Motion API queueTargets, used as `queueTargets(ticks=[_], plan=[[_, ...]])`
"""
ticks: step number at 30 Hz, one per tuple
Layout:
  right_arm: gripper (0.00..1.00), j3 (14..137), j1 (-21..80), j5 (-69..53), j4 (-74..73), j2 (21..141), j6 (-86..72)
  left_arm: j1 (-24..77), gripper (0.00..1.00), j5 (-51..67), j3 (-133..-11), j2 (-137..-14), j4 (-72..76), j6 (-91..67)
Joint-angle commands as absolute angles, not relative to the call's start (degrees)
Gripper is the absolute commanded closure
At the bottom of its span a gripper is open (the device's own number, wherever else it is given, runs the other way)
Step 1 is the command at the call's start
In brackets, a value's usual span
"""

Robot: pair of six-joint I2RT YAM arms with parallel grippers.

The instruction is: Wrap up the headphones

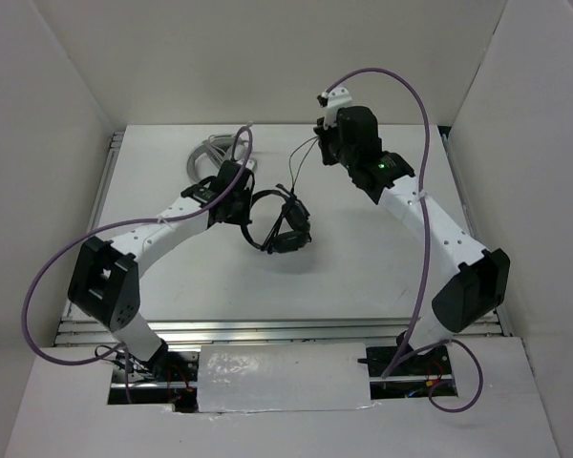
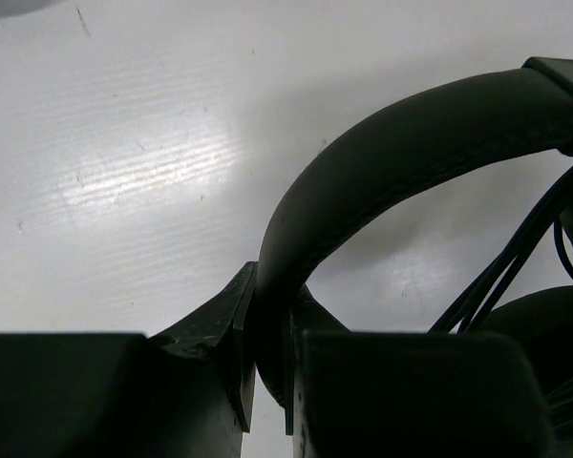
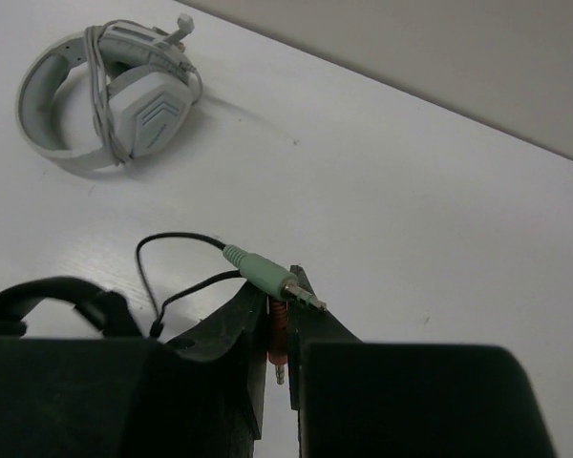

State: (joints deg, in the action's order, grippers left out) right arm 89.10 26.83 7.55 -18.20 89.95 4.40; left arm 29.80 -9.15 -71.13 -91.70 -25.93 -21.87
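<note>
One white headset (image 1: 213, 156) is lying at the far left of the table (image 1: 363, 277), on its side, with its own pale cord wound around it. Nothing is touching it.

Just to the right of it and nearer, the left gripper (image 1: 239, 207) is squeezing the black headphones (image 1: 288, 232). The left wrist view is showing its two fingers (image 2: 231, 336) pressed tight on the curved headband (image 2: 411, 143), with the band standing up between them. The round earcups are hanging to the right of that gripper, near the middle of the table. I cannot tell if they are touching the table.

A thin black cable (image 3: 177, 236) is running up from the earcups, far and to the right, with a loose loop in it.

At its end, the right gripper (image 1: 327, 143) is pinching the cable, up above the far side of the table. A red plug (image 3: 278, 336) is sitting between the closed fingers. A green plug (image 3: 261, 270) is poking out just above them, pointing right.
</note>
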Motion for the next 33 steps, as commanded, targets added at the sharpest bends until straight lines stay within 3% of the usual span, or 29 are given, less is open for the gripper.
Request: queueTargets(ticks=[1, 9, 16, 25, 30, 33], plan=[[1.0, 92.64, 30.31, 14.31, -22.49, 85.09, 4.66, 29.18, 1.0, -12.21, -76.19, -95.18, -27.51, -25.3], [1.0, 88.95, 45.41, 12.83, -27.16, 84.81, -3.07, 27.07, 1.0, -13.19, -90.69, -108.97, -33.48, -34.62], [1.0, 83.5, 51.15, 8.71, -24.0, 85.96, -10.09, 24.61, 1.0, -8.53, -98.61, -116.54, -34.19, -37.26], [1.0, 67.6, 51.51, 8.26, -4.87, 88.06, -20.72, 22.85, 1.0, -1.5, -89.22, -106.88, -22.69, -39.11], [0.99, 66.61, 50.1, 11.24, -1.67, 90.44, -24.69, 22.94, 1.0, -0.53, -82.81, -100.65, -16.01, -39.37], [0.94, 68.11, 50.19, 15.02, -3.42, 91.58, -24.96, 23.11, 1.0, -0.44, -80.17, -98.01, -12.49, -38.94]])
